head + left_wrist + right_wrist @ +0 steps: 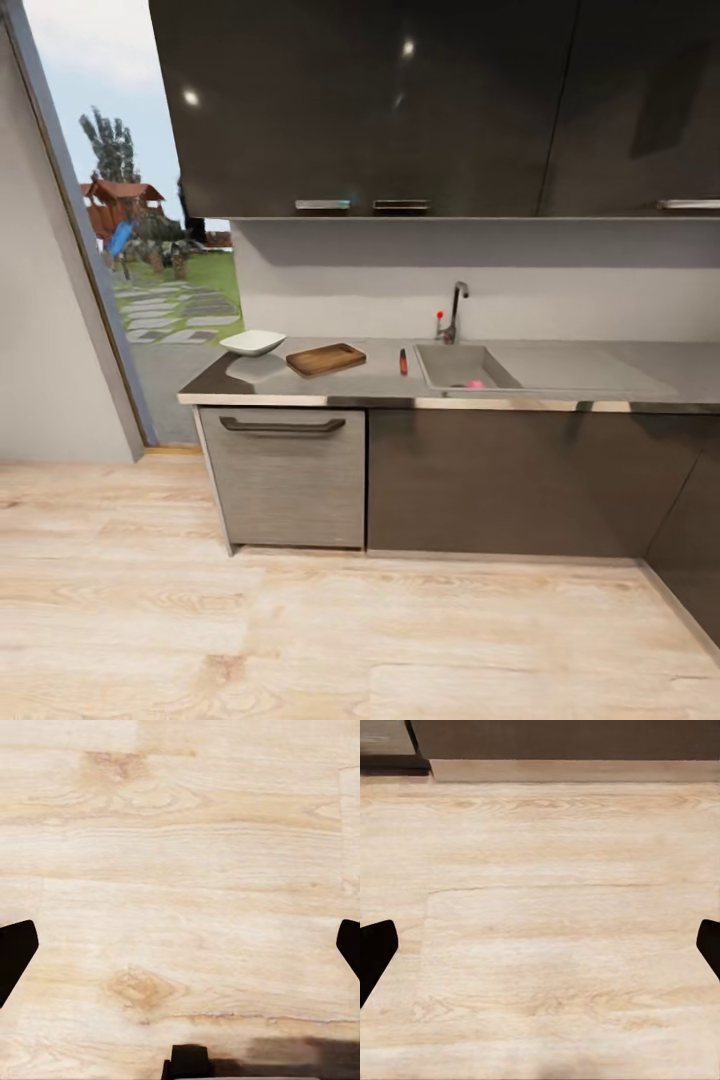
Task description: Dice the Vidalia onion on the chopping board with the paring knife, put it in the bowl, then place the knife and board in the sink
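No readable writing or brand marks on anything, everything's plain. From the head view the tabletop (380, 385) runs along the wall, glossy grey, with dark upper cabinets (400, 100) above and a grey drawer front (285, 475) with a dark handle below. The white bowl (252, 343) sits toward the left end, the chopping board (326, 359) is just beside it, and the paring knife (403, 361) lies between the board and the sink (455, 368), red handle, apart from both. Something pinkish (474, 384) pokes up at the sink's front wall, mostly hidden by the rim, so can't say it's the onion. The faucet (455, 310) with its red knob stands behind the basin. An open doorway (150, 250) on the left shows garden outside.

Both wrist views look down at the pale wood floor (180, 870). The left tool (180, 945) has its fingertips far apart at the frame edges, holding nothing. The right tool (540, 945) is the same, spread wide, with a cabinet plinth (570, 769) past it.
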{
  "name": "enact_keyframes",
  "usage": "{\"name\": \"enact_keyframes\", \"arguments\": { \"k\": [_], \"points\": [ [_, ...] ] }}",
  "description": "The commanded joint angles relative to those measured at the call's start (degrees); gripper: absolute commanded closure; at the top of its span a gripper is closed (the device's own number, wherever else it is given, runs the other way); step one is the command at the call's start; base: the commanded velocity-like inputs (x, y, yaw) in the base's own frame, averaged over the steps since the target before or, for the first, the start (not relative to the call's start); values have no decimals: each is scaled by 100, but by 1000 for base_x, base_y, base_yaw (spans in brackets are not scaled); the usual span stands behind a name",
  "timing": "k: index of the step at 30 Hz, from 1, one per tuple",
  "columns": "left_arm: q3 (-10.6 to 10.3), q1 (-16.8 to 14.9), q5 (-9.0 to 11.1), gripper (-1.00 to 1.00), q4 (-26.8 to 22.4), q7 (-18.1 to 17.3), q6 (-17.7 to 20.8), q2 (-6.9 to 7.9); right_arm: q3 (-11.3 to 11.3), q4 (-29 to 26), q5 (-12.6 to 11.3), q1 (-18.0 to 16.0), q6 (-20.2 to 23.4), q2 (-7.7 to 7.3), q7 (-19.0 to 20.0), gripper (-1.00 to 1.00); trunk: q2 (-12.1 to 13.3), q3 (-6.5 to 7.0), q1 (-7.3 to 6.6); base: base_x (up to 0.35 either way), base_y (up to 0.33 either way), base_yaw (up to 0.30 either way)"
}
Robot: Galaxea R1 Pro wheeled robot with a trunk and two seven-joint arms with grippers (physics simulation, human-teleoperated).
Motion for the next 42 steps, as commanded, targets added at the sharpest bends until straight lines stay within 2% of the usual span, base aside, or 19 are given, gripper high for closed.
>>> {"name": "enact_keyframes", "arguments": {
  "k": [1, 9, 27, 29, 30, 31, 42],
  "points": [
    [-3, 0, 21, -100, -3, 2, -8, -1, 3, -2, 4, 0, -11, 2, -21, -100, -3, -4, 2, 152, 57, 266],
    [-3, -1, 21, -100, 1, 2, -8, -10, 5, -2, 4, 0, -16, -3, -21, -100, -3, -4, 2, 115, 18, 209],
    [-11, 1, 21, -100, 22, 2, -8, -17, -12, 6, 12, 0, -23, -26, -21, -100, -3, -4, 2, 6, 0, 10],
    [-11, 0, 21, -100, 24, 2, -8, -17, -14, 6, 12, 0, -27, -48, -21, -100, -3, -4, 2, 0, 0, 0],
    [-11, 0, 17, -100, 26, 2, -8, -17, -15, 11, 7, 0, -78, -175, -23, -100, -3, -4, 2, 0, -48, 0],
    [-11, 2, 17, -100, 27, 2, -8, -17, -16, 21, 6, 0, -98, -213, -24, -100, -3, -4, 2, 0, -64, 0],
    [-11, 2, 14, -100, 27, 2, -8, -17, -18, 46, -5, 0, -213, -271, -25, -100, -3, -4, 2, 0, -85, 0]
  ]
}}
